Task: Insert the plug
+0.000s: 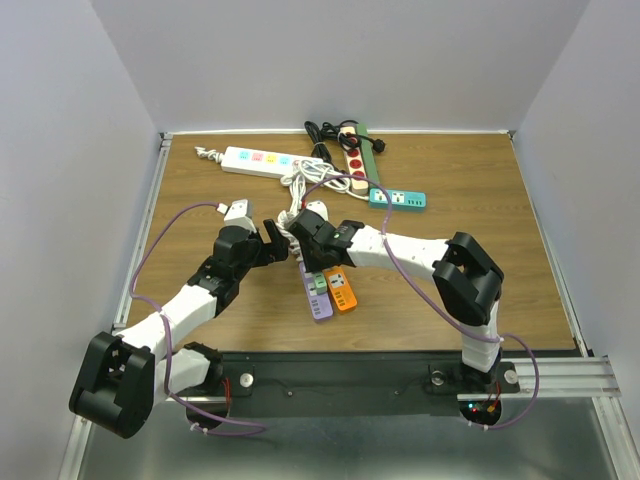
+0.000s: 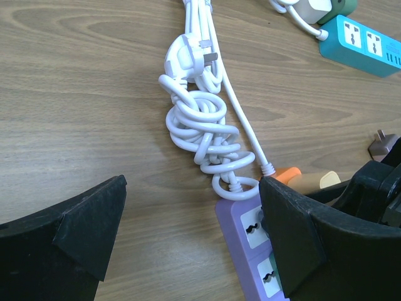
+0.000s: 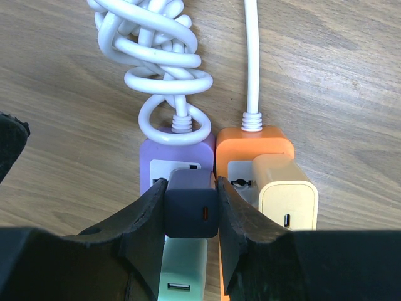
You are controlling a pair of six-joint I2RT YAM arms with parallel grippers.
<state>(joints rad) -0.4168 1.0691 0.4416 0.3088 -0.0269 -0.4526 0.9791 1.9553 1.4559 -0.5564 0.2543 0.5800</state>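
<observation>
My right gripper [image 3: 191, 210] is shut on a dark navy plug adapter [image 3: 190, 204] and holds it over the top socket of the purple power strip [image 3: 177, 143]. A mint green adapter [image 3: 182, 266] sits in the socket below it. The orange power strip [image 3: 254, 139] lies beside the purple one and carries a cream adapter [image 3: 287, 197]. In the top view the right gripper [image 1: 312, 250] is over the purple strip [image 1: 319, 299]. My left gripper [image 2: 188, 244] is open and empty, just left of the purple strip [image 2: 241, 219]; in the top view it [image 1: 272, 243] is beside the right gripper.
A tangled white cable [image 2: 200, 125] with a white plug [image 2: 185, 56] runs from the purple strip. At the back lie a white power strip [image 1: 258, 161], a beige and green strip [image 1: 355, 160] with a black cable, and a teal strip [image 1: 397, 199].
</observation>
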